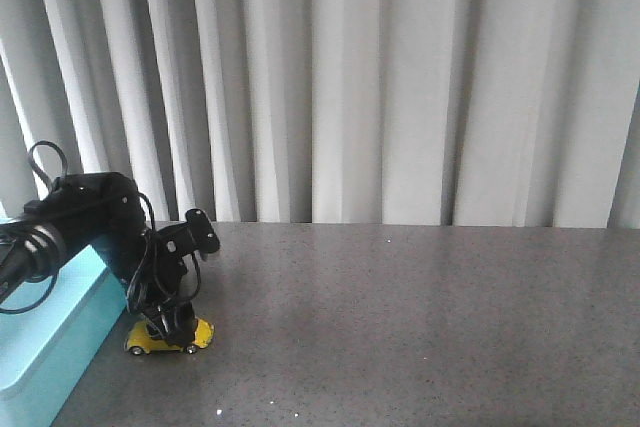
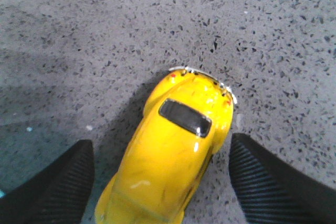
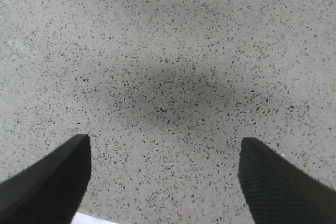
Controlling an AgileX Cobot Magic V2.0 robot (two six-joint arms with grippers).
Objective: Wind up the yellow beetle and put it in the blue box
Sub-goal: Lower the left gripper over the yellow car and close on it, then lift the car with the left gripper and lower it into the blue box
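In the front view, the left arm reaches down at the near left of the grey speckled bench (image 1: 420, 297), its left tool (image 1: 175, 332) lowered right over the yellow beetle (image 1: 168, 339), which stands on its wheels on the bench just beside the blue box (image 1: 50, 337); the box lies at the left edge, and the car is outside it. Pale curtains (image 1: 350, 77) hang behind the bench. In the left wrist view, the beetle (image 2: 173, 156) sits between the two dark fingers (image 2: 58, 187) of the left tool (image 2: 160, 182), which is spread wide, with bench surface showing on either side of the car, so nothing is grasped. In the right wrist view, the right tool (image 3: 163, 182) is likewise spread apart and holds nothing, its ribbed fingers (image 3: 273, 182) hanging above bare speckled bench with a soft shadow below.
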